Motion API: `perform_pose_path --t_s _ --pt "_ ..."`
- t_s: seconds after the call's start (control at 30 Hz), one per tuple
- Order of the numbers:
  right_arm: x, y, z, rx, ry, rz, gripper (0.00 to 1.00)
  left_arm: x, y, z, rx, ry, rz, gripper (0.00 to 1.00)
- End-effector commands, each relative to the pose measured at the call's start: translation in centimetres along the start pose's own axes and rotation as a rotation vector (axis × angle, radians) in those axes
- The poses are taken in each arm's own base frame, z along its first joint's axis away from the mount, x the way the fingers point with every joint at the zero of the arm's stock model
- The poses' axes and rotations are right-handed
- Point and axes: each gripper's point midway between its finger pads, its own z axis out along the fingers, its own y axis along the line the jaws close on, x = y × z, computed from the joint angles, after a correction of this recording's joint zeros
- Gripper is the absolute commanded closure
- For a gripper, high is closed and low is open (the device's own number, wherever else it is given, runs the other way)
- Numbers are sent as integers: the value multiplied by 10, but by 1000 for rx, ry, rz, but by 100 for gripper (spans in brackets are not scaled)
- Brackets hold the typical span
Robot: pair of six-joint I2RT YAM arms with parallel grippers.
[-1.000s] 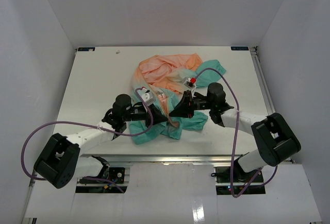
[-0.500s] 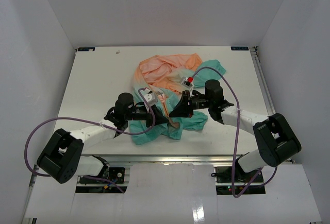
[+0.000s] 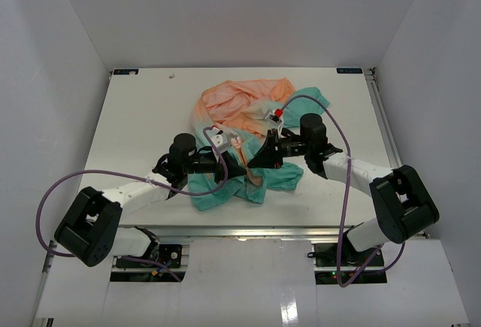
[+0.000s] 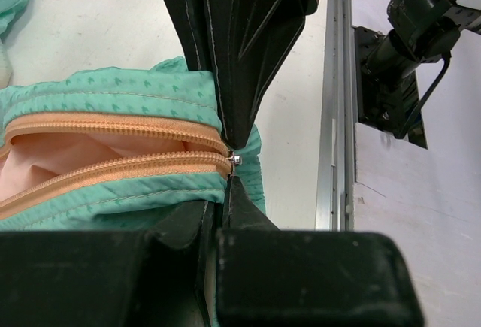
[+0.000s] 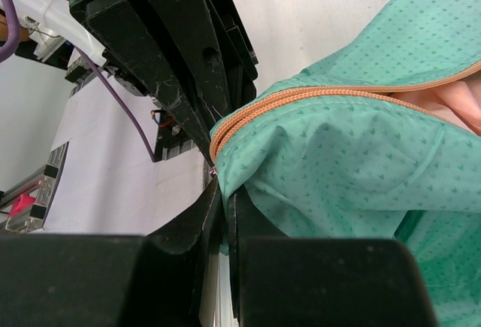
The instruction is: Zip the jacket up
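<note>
The jacket [image 3: 240, 105] lies crumpled mid-table, peach at the far side and teal near the arms. My left gripper [image 3: 237, 169] and right gripper [image 3: 254, 163] meet tip to tip at its near teal hem. In the left wrist view the left gripper [image 4: 229, 165] is shut on the teal hem [image 4: 113, 94], right where the two orange zipper rows [image 4: 113, 163] join at a small metal slider [image 4: 235, 159]. The right gripper [image 5: 222, 180] is shut on teal fabric [image 5: 353, 161] at the end of the orange zipper [image 5: 301, 98]. Above the join the zipper gapes, showing pink lining [image 4: 90, 146].
The white table [image 3: 143, 116] is walled in by white panels. A metal rail [image 4: 334, 116] runs along its near edge, with an arm base [image 4: 409, 34] beyond it. Purple cables [image 3: 98, 177] loop from both arms, the right one arching over the jacket's teal part [image 3: 331, 116].
Both wrists have crept slightly towards the far side and each other, and the hem between the tips has shifted a little with them. Neither grip has changed.
</note>
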Motion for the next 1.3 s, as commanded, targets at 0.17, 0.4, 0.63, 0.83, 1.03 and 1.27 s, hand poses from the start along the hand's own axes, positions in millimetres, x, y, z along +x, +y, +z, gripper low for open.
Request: perform_pose_path --t_s 0.17,0.4,0.63,0.83,1.03,1.27 --pt "-37 -3 -1 65 -53 -132 91 17 -4 1 6 45 -94 100" --pt "-25 -30 -3 239 14 -93 63 17 -16 6 114 49 -220 100" --pt "-32 -53 -19 467 48 -84 53 10 -26 3 153 36 -339 100" --pt "-48 -38 -28 624 83 -321 47 12 -22 -1 210 23 -496 100" --pt "-66 -12 -30 614 55 -707 45 6 -20 -5 195 2 -505 100" --pt "-41 23 -34 468 42 -1086 38 -4 -28 -14 229 -42 -552 100"
